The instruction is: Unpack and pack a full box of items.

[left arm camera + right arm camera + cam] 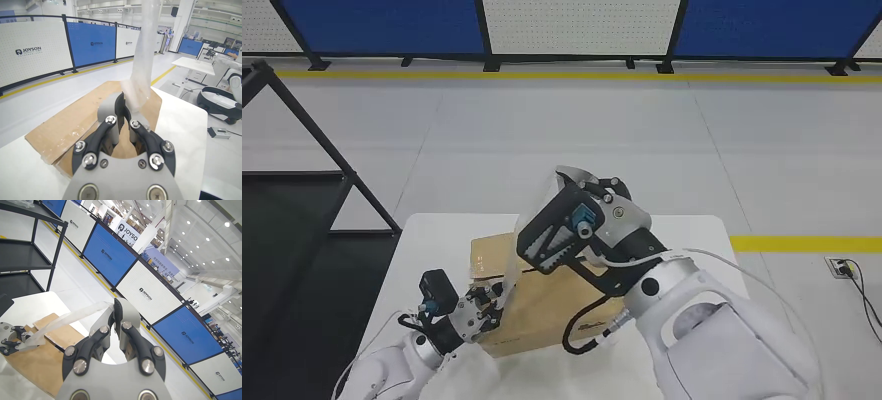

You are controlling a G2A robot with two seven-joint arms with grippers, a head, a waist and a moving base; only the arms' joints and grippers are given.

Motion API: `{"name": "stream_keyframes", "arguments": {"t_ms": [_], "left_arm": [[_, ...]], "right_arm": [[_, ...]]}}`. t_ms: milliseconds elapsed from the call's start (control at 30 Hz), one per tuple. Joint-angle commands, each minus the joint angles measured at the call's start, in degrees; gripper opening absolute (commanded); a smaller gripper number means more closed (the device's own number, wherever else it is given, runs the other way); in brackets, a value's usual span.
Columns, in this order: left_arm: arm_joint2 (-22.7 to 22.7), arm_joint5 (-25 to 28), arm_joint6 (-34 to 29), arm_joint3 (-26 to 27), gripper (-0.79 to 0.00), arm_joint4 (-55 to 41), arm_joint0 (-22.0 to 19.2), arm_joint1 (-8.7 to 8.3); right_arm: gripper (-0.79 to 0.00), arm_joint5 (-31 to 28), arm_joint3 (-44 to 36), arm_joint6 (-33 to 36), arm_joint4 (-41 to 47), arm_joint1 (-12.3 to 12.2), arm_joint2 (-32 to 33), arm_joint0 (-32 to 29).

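Above the cardboard box [542, 310], a translucent tape strip [143, 62] hangs taut.
Left gripper [123, 107] and right gripper [115, 311] clamp its ends; likely unsealing, next peel it free.

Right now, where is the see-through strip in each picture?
Top view: strip slanting above the cardboard box.
Left wrist view: strip rising from the left gripper.
Right wrist view: strip running from the right gripper to the left gripper.
Shared landmark: the cardboard box.

place: robotics lab hall | signs: partition panels [90, 45], yellow floor line [562, 75], ceiling lights [207, 239]
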State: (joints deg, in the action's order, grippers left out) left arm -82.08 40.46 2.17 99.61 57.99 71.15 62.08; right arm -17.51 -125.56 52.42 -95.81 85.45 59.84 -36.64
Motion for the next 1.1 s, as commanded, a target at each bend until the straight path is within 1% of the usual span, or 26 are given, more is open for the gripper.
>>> {"name": "stream_keyframes", "arguments": {"t_ms": [0, 100, 133, 167, 200, 233, 267, 467, 533, 633, 733, 800, 900, 967, 1000, 1067], "left_arm": [[-0.6, 0.3, -0.2, 0.4, -0.785, -0.2, 0.5, -0.11], [-1.2, 0.2, 0.1, 0.7, -0.785, 0.3, 1.0, -0.2], [-1.3, -0.1, 0.3, 0.7, -0.683, 0.2, 1.1, -0.2], [-1.4, -0.4, 0.3, 0.7, -0.437, 0.3, 1.2, -0.2], [-1.4, -0.7, 0.5, 0.7, -0.154, 0.3, 1.2, -0.19], [-1.4, -0.9, 0.6, 0.6, -0.015, 0.2, 1.2, -0.17], [-1.3, -1.1, 0.6, 0.6, 0.0, 0.4, 1.1, -0.16], [-0.5, -1.5, 0.7, 0.5, 0.0, 0.7, 0.7, -0.07], [-0.3, -1.6, 0.7, 0.3, -0.022, 0.8, 0.4, -0.04], [-0.1, -1.6, 0.9, 0.0, -0.022, 0.7, 0.0, 0.0], [0.0, -1.7, 1.2, -0.1, -0.068, 0.8, -0.3, 0.03], [0.2, -1.8, 1.3, -0.2, -0.083, 0.9, -0.5, 0.05], [0.6, -1.4, 1.4, -0.2, -0.163, 1.5, -0.9, 0.08], [0.9, -0.9, 1.6, -0.1, -0.323, 2.1, -1.0, 0.08], [1.1, -0.8, 1.7, 0.0, -0.379, 2.3, -1.1, 0.08], [1.3, -0.7, 1.9, 0.1, -0.449, 2.6, -1.2, 0.09]], "right_arm": [[-0.785, 0.1, 0.3, 0.1, 0.2, 0.1, 0.2, 0.0], [-0.785, 0.2, 0.5, 0.1, 0.7, 0.2, 0.5, 0.1], [-0.785, 0.2, 0.6, 0.1, 0.8, 0.2, 0.6, 0.1], [-0.785, 0.1, 0.6, 0.1, 1.0, 0.2, 0.6, 0.2], [-0.785, 0.1, 0.6, 0.1, 1.1, 0.3, 0.7, 0.3], [-0.785, 0.1, 0.6, 0.0, 1.3, 0.3, 0.7, 0.3], [-0.785, 0.2, 0.6, -0.1, 1.6, 0.3, 0.7, 0.4], [-0.785, -0.1, 0.6, 0.1, 1.9, 0.5, 0.8, 0.6], [-0.785, -0.1, 0.6, 0.0, 2.1, 0.6, 0.8, 0.6], [-0.785, -0.1, 0.6, 0.0, 2.2, 0.6, 0.9, 0.5], [-0.785, -0.1, 0.5, 0.0, 2.6, 0.7, 1.0, 0.4], [-0.785, -0.2, 0.5, 0.0, 2.7, 0.7, 1.0, 0.4], [-0.785, -0.3, 0.6, 0.0, 2.7, 0.8, 1.1, 0.3], [-0.785, -0.3, 0.7, -0.1, 2.9, 0.8, 1.1, 0.2], [-0.785, -0.3, 0.7, -0.2, 2.9, 0.8, 1.1, 0.2], [-0.785, -0.4, 0.8, -0.2, 3.0, 0.9, 1.2, 0.1]]}}
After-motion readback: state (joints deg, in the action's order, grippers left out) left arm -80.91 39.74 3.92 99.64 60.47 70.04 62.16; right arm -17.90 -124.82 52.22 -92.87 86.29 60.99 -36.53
